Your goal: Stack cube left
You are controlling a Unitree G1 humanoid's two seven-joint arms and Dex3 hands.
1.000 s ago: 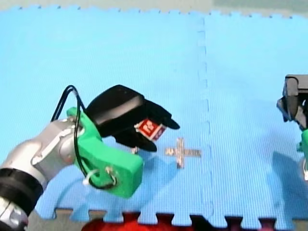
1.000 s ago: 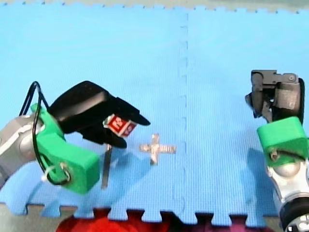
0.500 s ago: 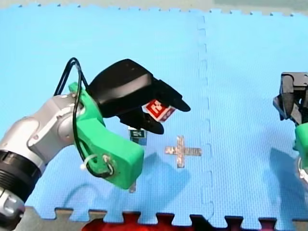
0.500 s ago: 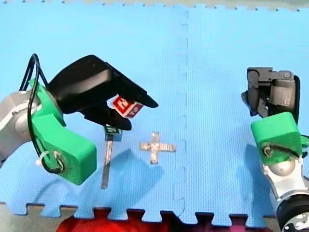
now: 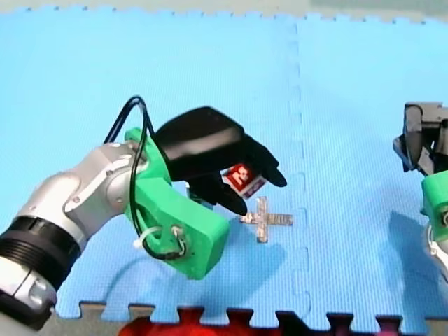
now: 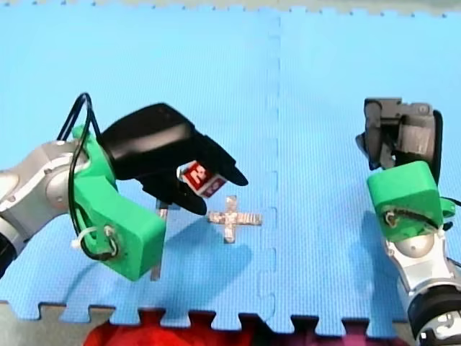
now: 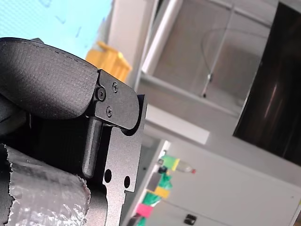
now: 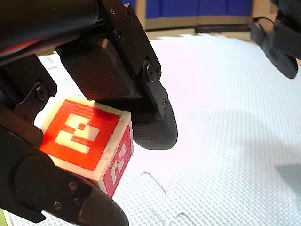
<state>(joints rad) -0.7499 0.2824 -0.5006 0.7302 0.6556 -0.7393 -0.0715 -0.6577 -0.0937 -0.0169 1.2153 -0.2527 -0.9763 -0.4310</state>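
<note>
Your left hand (image 5: 203,148) has its fingers closed around the red marker cube (image 5: 243,179), held above the blue foam mat (image 5: 210,70) just beside the tape cross (image 5: 266,220), toward the front edge. The cube looks light, rigid and smooth-faced, so pinch opposite flat faces squarely. Your right hand (image 6: 396,137) is at the mat's right edge; it is empty, but I cannot tell whether it is open.

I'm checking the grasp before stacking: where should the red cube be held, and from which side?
Pinch two opposite flat faces, coming from the left, as the left hand does now, its fingers pressing from both sides. The red cube has flat parallel sides, so a pinch should hold squarely.
</note>
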